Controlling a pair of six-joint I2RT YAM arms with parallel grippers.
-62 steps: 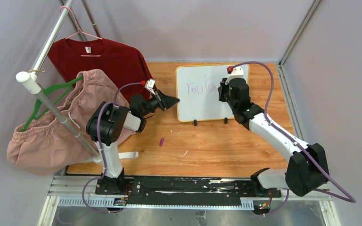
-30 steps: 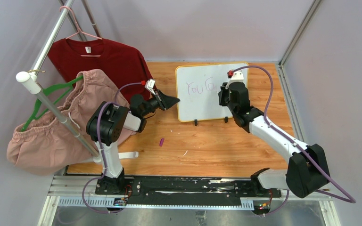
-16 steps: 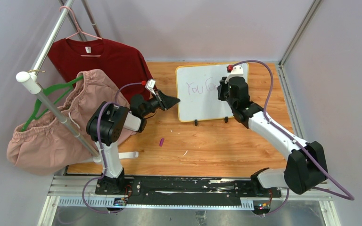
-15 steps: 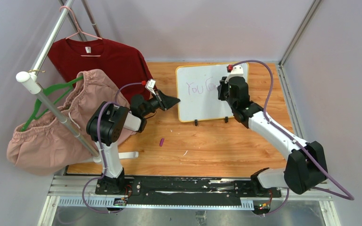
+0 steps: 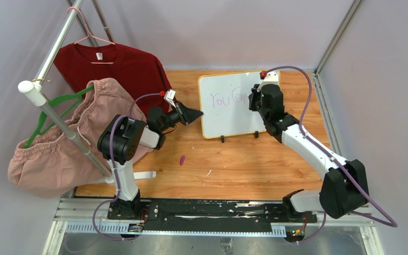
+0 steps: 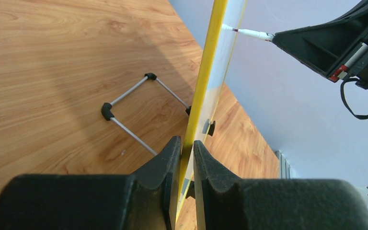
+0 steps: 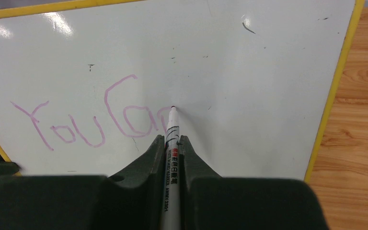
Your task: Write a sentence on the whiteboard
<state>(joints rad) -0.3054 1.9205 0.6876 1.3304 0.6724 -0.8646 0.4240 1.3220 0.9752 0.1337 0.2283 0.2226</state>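
The whiteboard (image 5: 228, 121) is a white rectangular panel with a thin yellow frame and rounded corners. It stands near upright on two small black feet (image 5: 222, 139) and a wire stand (image 6: 129, 103) toward the rear of the wooden table (image 5: 244, 164). The sentence (image 7: 91, 122) is thin purple handwriting across the upper half of the whiteboard. It reads "You Ca", followed by a partial stroke at the tip of the marker (image 7: 173, 120). The left gripper (image 6: 187, 143) is clamped narrow on the whiteboard's left frame edge. The right gripper (image 7: 172, 140) is closed on the white marker, whose tip is against the whiteboard face just right of the last letter. The panel is blank right of the writing up to the right frame, and blank below the writing down to the lower frame. Bare wood lies right of the whiteboard up to the enclosure wall. Wider bare wood lies in front of the whiteboard, carrying only a small purple piece (image 5: 182, 159). A red T-shirt (image 5: 122, 66) and a pink garment (image 5: 74, 138) hang left of the whiteboard.
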